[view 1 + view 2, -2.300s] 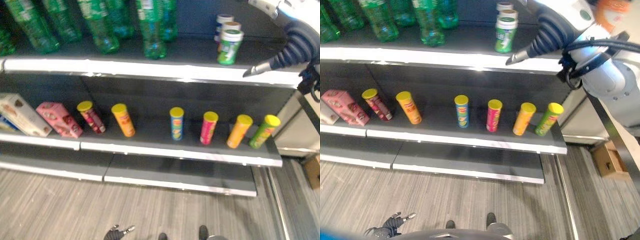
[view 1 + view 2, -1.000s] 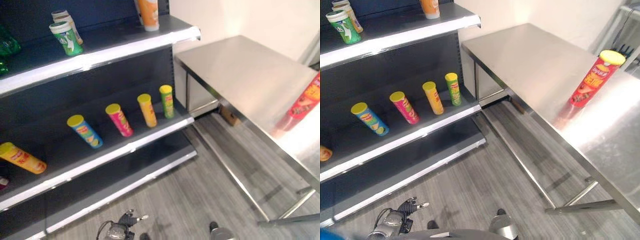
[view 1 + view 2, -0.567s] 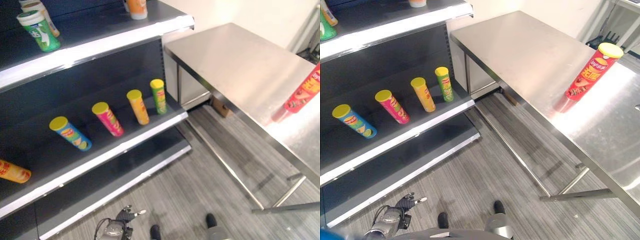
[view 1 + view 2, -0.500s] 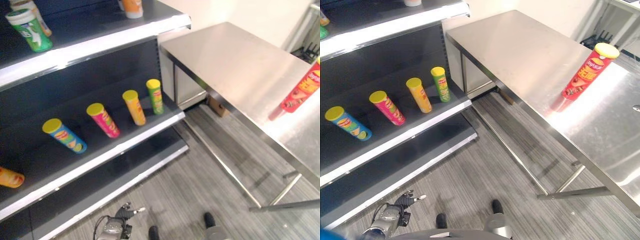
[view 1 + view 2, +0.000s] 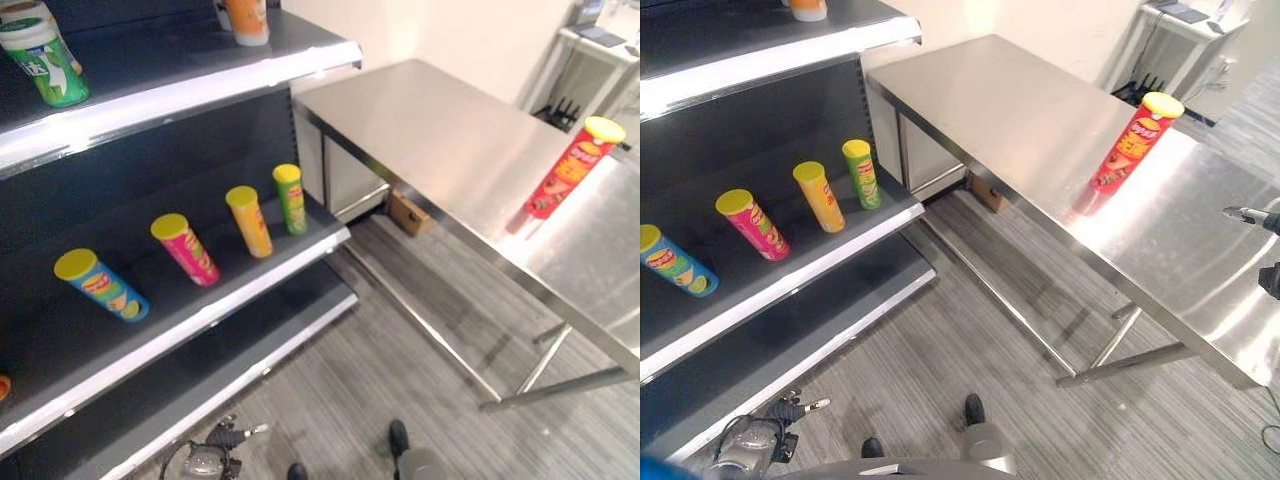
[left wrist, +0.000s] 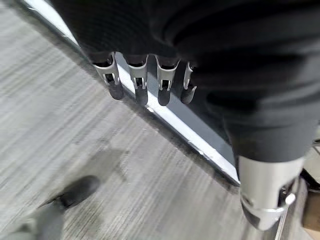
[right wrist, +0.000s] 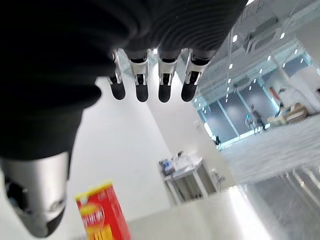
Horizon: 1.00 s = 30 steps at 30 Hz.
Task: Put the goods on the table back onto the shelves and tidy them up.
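Observation:
A tall red chip can [image 5: 565,167] with a yellow lid stands upright on the steel table [image 5: 430,130], near its far right part. It also shows past my right hand's straight fingers [image 7: 150,85], which hold nothing. That right hand [image 5: 1252,214] reaches in at the table's right edge, apart from the can. My left hand [image 5: 760,436] hangs low over the floor in front of the shelves, its fingers [image 6: 140,87] straight and empty. On the middle shelf [image 5: 200,320] stand blue [image 5: 100,285], pink [image 5: 185,248], orange [image 5: 248,220] and green [image 5: 291,198] chip cans.
The top shelf [image 5: 180,90] carries a green-and-white can [image 5: 45,65] and an orange one [image 5: 245,18]. A cardboard box [image 5: 405,212] lies on the floor under the table. A small white side table [image 5: 600,40] stands at the back right. Grey plank floor separates shelves and table.
The camera has swung right, from the shelves toward the table, so the red can sits further left in view. A fingertip of my right hand has come in at the right edge.

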Tool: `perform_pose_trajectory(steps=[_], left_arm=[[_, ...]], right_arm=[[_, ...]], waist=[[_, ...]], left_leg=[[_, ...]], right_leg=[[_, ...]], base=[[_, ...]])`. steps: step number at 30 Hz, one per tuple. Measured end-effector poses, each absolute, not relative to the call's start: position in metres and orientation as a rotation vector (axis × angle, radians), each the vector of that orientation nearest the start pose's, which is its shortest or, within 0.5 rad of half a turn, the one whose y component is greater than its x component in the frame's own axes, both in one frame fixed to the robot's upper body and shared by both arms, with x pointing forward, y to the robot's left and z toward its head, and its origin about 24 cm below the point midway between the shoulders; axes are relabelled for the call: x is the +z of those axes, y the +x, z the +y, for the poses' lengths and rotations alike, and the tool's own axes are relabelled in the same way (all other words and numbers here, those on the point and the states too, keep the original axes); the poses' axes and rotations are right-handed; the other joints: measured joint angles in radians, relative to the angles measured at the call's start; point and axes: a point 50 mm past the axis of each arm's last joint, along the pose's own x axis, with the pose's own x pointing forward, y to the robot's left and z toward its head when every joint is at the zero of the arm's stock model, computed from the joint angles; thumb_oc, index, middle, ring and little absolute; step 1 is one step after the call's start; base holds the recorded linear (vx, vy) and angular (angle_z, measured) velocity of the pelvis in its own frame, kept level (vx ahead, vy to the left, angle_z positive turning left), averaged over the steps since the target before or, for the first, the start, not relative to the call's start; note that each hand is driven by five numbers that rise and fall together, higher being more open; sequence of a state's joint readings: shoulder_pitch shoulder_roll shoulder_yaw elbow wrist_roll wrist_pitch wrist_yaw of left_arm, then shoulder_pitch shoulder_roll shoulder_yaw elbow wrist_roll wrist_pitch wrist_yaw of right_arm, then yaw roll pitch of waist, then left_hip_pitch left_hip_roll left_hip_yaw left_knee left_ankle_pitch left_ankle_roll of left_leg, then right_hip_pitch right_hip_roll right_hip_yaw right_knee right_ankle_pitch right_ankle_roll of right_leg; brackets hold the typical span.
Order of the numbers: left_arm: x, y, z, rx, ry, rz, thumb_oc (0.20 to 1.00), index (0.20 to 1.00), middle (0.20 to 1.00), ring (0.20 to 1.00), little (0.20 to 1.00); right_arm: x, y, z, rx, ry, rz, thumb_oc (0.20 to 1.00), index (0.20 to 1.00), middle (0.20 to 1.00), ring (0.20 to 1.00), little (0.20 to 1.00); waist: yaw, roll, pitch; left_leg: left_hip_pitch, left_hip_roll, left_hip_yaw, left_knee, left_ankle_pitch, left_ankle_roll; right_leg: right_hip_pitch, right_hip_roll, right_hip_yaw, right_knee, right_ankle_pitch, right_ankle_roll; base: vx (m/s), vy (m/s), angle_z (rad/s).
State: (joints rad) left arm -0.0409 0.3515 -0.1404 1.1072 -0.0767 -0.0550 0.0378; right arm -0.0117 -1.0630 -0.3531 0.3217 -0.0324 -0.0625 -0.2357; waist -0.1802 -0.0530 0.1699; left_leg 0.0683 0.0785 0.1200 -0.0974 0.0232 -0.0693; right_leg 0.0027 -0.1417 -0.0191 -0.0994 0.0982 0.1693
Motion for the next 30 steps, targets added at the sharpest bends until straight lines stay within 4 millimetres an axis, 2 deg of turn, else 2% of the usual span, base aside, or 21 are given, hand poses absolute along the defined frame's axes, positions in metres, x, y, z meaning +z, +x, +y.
perform_pose_trajectory(steps=[1,2,3,4,7,13,17,18,19,20,23,26,28,30], left_arm=[[-0.134,0.137,0.266,0.128,0.339,1.008,1.0,1.0,1.0,1.0,1.0],[-0.134,0.138,0.264,0.124,0.333,1.005,1.0,1.0,1.0,1.0,1.0],[-0.135,0.138,0.262,0.121,0.329,1.004,1.0,1.0,1.0,1.0,1.0],[-0.135,0.14,0.259,0.116,0.322,0.997,1.0,1.0,1.0,1.0,1.0],[-0.137,0.139,0.253,0.11,0.309,1.0,1.0,1.0,1.0,1.0,1.0],[-0.142,0.131,0.248,0.1,0.295,1.024,1.0,1.0,1.0,1.0,1.0],[-0.142,0.131,0.248,0.101,0.294,1.028,1.0,1.0,1.0,1.0,1.0],[-0.143,0.128,0.248,0.102,0.294,1.037,1.0,1.0,1.0,1.0,1.0],[-0.146,0.121,0.248,0.102,0.294,1.06,1.0,1.0,1.0,1.0,1.0],[-0.146,0.12,0.248,0.096,0.297,1.064,1.0,1.0,1.0,1.0,1.0],[-0.147,0.116,0.248,0.112,0.275,1.075,1.0,1.0,1.0,1.0,1.0],[-0.149,0.109,0.249,0.119,0.264,1.095,1.0,1.0,1.0,1.0,1.0],[-0.149,0.108,0.251,0.122,0.268,1.097,1.0,1.0,1.0,1.0,1.0],[-0.147,0.111,0.256,0.127,0.278,1.093,1.0,1.0,1.0,1.0,1.0]], right_arm=[[0.197,0.221,-0.417,-0.662,-1.041,-0.072,1.0,1.0,1.0,1.0,1.0],[0.196,0.221,-0.417,-0.662,-1.04,-0.068,1.0,1.0,1.0,1.0,1.0],[0.196,0.22,-0.417,-0.663,-1.04,-0.063,1.0,1.0,1.0,1.0,1.0],[0.197,0.22,-0.417,-0.664,-1.039,-0.066,1.0,1.0,1.0,1.0,1.0],[0.197,0.218,-0.42,-0.675,-1.036,-0.061,1.0,1.0,1.0,1.0,1.0],[0.208,0.217,-0.423,-0.699,-1.004,-0.093,1.0,1.0,1.0,1.0,1.0],[0.208,0.216,-0.436,-0.762,-0.938,-0.071,1.0,1.0,1.0,1.0,1.0],[0.209,0.217,-0.438,-0.774,-0.914,-0.074,1.0,1.0,1.0,1.0,1.0],[0.209,0.219,-0.451,-0.845,-0.804,-0.062,1.0,1.0,1.0,1.0,1.0],[0.209,0.219,-0.457,-0.874,-0.77,-0.045,1.0,1.0,1.0,1.0,1.0],[0.212,0.217,-0.463,-0.887,-0.766,-0.032,1.0,1.0,1.0,1.0,1.0],[0.216,0.221,-0.468,-0.908,-0.734,-0.018,1.0,1.0,1.0,1.0,1.0],[0.221,0.221,-0.473,-0.928,-0.718,-0.005,1.0,1.0,1.0,1.0,1.0],[0.225,0.22,-0.479,-0.963,-0.693,0.002,1.0,1.0,1.0,1.0,1.0]], waist=[[0.007,0.009,0.003],[0.011,0.037,-0.002],[0.007,0.036,0.002],[0.005,0.049,0.0],[0.0,0.067,-0.005],[0.0,0.068,-0.015],[0.003,0.075,-0.022],[0.018,0.081,-0.026],[0.031,0.089,-0.031],[0.035,0.091,-0.033],[0.052,0.104,-0.039],[0.062,0.104,-0.039],[0.079,0.11,-0.042],[0.078,0.109,-0.041]], left_leg=[[0.001,0.004,-0.001,0.0,0.001,-0.002],[0.005,0.016,-0.014,0.001,0.002,-0.003],[0.005,0.02,-0.023,0.0,0.002,-0.005],[0.007,0.022,-0.029,0.0,0.002,-0.009],[0.003,0.041,-0.053,-0.001,-0.004,-0.024],[0.0,0.054,-0.078,0.0,0.002,-0.036],[-0.012,0.054,-0.107,0.005,0.011,-0.039],[-0.018,0.054,-0.111,0.005,0.013,-0.041],[-0.016,0.053,-0.13,0.005,0.015,-0.042],[-0.017,0.053,-0.137,0.005,0.017,-0.042],[-0.029,0.058,-0.157,0.0,0.018,-0.041],[-0.033,0.058,-0.164,0.0,0.02,-0.039],[-0.033,0.058,-0.168,0.005,0.029,-0.044],[-0.04,0.059,-0.193,0.005,0.034,-0.047]], right_leg=[[0.004,0.008,-0.007,0.0,0.003,-0.009],[0.013,0.015,-0.015,-0.001,0.0,-0.014],[0.021,0.019,-0.028,-0.001,-0.005,-0.02],[0.03,0.024,-0.041,0.0,-0.01,-0.026],[0.046,0.035,-0.066,-0.006,-0.028,-0.025],[0.057,0.055,-0.088,-0.001,-0.038,-0.037],[0.057,0.054,-0.118,-0.001,-0.036,-0.043],[0.06,0.056,-0.123,0.0,-0.036,-0.043],[0.073,0.055,-0.139,-0.001,-0.043,-0.039],[0.077,0.055,-0.147,-0.002,-0.048,-0.038],[0.076,0.06,-0.166,0.0,-0.052,-0.041],[0.078,0.062,-0.174,0.0,-0.052,-0.042],[0.08,0.063,-0.178,-0.001,-0.052,-0.042],[0.088,0.065,-0.202,-0.001,-0.056,-0.045]], base=[[0.11,-0.149,0.13],[0.07,-0.094,0.22],[0.08,-0.108,0.29],[0.1,-0.14,0.27],[0.09,-0.144,0.23],[0.02,-0.086,0.11],[0.0,-0.065,0.22],[0.0,-0.135,0.25],[0.0,-0.113,0.28],[-0.01,-0.094,0.28],[0.0,-0.054,0.19],[0.0,-0.081,0.1],[-0.01,-0.076,0.06],[-0.02,-0.1,0.27]])
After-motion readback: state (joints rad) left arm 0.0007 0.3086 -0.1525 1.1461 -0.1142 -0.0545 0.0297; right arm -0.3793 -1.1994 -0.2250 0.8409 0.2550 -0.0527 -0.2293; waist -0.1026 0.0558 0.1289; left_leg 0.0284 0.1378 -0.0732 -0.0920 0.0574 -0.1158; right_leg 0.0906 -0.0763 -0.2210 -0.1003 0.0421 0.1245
